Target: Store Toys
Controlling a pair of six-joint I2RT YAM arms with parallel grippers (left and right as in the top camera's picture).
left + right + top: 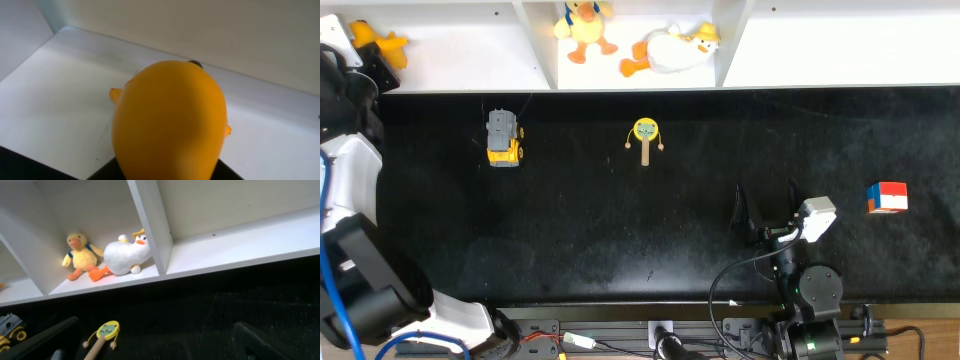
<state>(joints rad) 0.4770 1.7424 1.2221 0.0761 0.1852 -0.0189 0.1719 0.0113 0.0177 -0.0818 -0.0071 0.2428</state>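
No writing, number or sign can be read anywhere. The rattle (645, 130) has a small green mark on its yellow disc, too small to tell whether it is letters or a drawing.

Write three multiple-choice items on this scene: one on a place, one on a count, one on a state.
1. Where is the white plush bird? A. the shelf's middle compartment B. its right compartment C. the table
2. How many toys lie on the black table? A. one B. three C. five
3. How do the right gripper's jaws stand? A. shut on a toy B. shut, empty C. open, empty
1 A: it lies beside the yellow duck between the dividers. 2 B: truck, rattle, cube. 3 C: they stand wide apart with nothing between.
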